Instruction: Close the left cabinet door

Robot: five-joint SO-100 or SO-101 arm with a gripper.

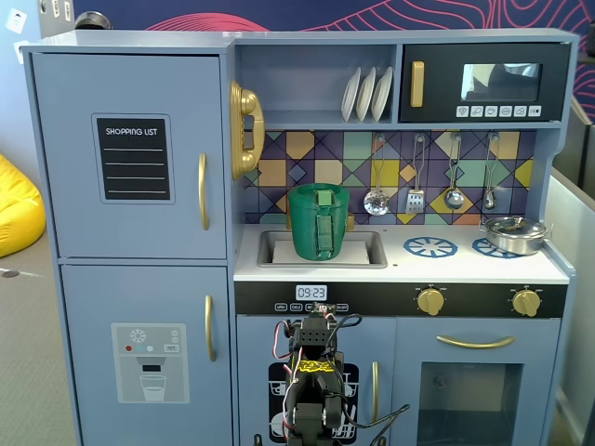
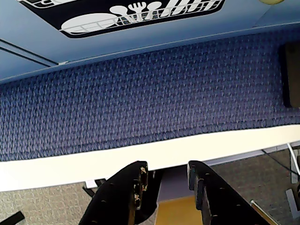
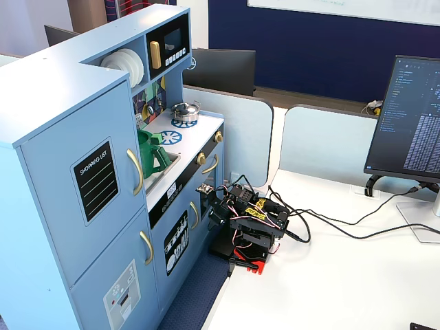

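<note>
The left cabinet door (image 1: 130,153) is light blue with a black "SHOPPING LIST" panel and a curved gold handle (image 1: 203,190). It lies flush with the cabinet front, also in the other fixed view (image 3: 82,179). My arm (image 1: 314,390) sits folded low in front of the kitchen's middle, to the right of and below that door, and shows in the other fixed view (image 3: 247,220) too. In the wrist view my gripper (image 2: 166,168) points at the white table edge (image 2: 140,157). Its black jaws stand apart with nothing between them.
Below the door is a blue door with a dispenser graphic (image 1: 149,358). The small dish-rack door (image 2: 140,14) and a blue mat (image 2: 140,93) lie ahead of the gripper. A green jug (image 1: 319,221) sits in the sink. A monitor (image 3: 412,124) and cables (image 3: 344,230) are on the table.
</note>
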